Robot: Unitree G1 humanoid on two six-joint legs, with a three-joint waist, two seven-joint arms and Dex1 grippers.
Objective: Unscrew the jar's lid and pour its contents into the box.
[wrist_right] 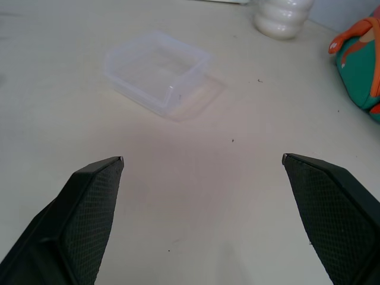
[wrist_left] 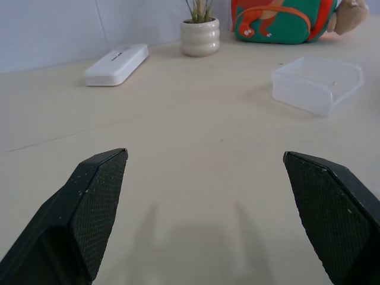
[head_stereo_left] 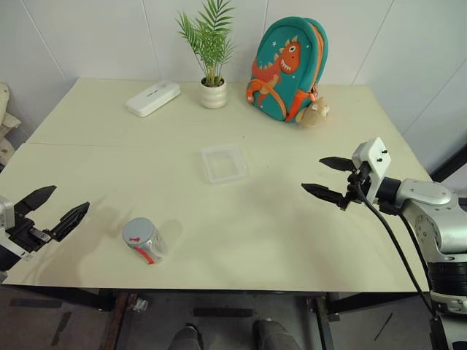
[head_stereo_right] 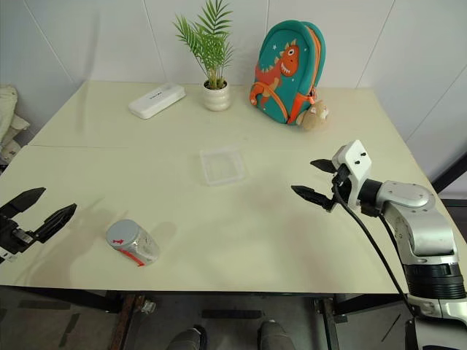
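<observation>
The jar (head_stereo_left: 145,240) stands upright, lid (head_stereo_left: 136,231) on top, near the wide-apart, empty left gripper (head_stereo_left: 55,207).

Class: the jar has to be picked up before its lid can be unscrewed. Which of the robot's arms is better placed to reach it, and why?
Probably the left. The jar stands upright near the left gripper, whose jaws stand open. The right gripper hangs far across the table.

The left gripper (head_stereo_left: 52,206) hangs at the robot's left with its two black fingers spread wide and nothing between them. The right gripper (head_stereo_left: 327,177), on a bent grey arm, points inward, fingers likewise wide and empty.
</observation>
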